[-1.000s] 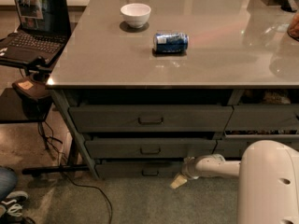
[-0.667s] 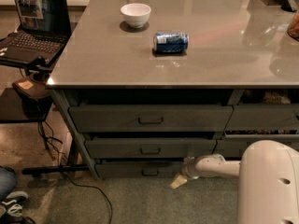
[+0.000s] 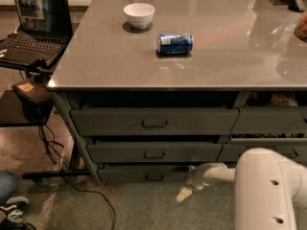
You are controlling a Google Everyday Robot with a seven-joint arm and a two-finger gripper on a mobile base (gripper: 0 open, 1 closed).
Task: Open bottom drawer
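arm: white arm (image 3: 268,190) came in from the lower right, big housing in the foreground, slimmer forearm reaching left and low toward the drawer stack.
end effector: end effector (image 3: 184,194) sat just above the carpet (image 3: 144,210), pointing down-left, below the right part of the bottom drawer (image 3: 129,174).
state: open or closed, cannot tell; nothing visibly held; contact with the drawer front, cannot tell.
bottom drawer: lowest and slimmest front of the wide left stack, just above the floor; handle (image 3: 154,177) at centre, left of the end effector and apart from it.
edges: worktop (image 3: 96,66) overhung the drawers; bowl (image 3: 139,14) and can (image 3: 175,43) on its surface, well above the arm.
room: open carpet in front of the stack; cable (image 3: 91,193) ran across the floor at left, laptop (image 3: 36,23) on a side stand beyond the left corner.
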